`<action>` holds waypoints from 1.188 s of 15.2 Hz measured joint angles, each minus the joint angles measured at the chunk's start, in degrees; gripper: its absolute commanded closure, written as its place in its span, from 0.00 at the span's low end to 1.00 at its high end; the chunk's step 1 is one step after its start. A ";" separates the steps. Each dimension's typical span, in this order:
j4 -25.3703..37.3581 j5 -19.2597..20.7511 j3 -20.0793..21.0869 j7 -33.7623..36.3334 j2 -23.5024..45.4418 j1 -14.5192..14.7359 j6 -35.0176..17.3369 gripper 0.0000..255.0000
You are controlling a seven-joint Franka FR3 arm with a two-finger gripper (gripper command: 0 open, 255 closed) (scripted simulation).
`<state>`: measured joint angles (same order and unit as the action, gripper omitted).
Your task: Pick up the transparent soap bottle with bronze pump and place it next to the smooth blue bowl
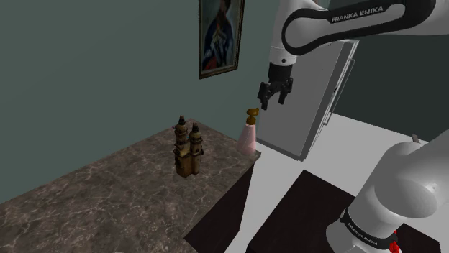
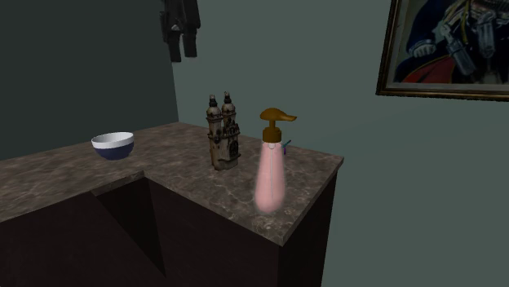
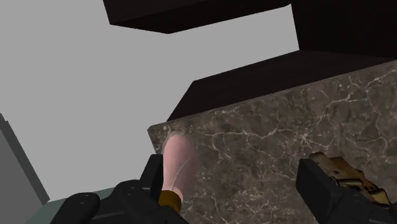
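The gripper (image 1: 274,103), fingers spread and grasping nothing, hangs above and to one side of the upright pink soap bottle (image 1: 248,136) with bronze pump (image 1: 252,112) at the counter (image 1: 108,201) corner, well apart from 1 blue bowl (image 2: 112,145).

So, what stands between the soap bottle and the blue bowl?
In the second exterior view, a small twin-towered model stands on the counter between the soap bottle and the blue bowl, nearer the bottle.
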<state>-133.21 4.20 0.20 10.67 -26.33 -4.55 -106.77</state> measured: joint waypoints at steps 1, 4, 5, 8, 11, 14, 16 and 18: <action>0.89 0.36 -0.10 0.40 1.64 -0.35 -1.11 0.00; 2.96 1.75 -0.89 1.17 7.83 -1.63 -6.25 0.00; 4.13 2.18 -1.17 1.37 9.62 -2.04 -7.24 0.00; 5.54 3.46 -1.99 2.34 14.56 -3.20 -11.80 0.00; 8.74 4.54 -2.83 3.23 19.99 -4.25 -15.11 0.00; 12.34 5.40 -3.71 4.04 25.19 -5.22 -17.81 0.00; 13.06 5.71 -3.94 4.51 27.40 -5.45 -19.55 0.00; 12.76 5.86 -4.08 4.64 28.52 -5.59 -21.07 0.00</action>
<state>-120.45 10.06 -3.88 15.31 2.20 -10.15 -127.83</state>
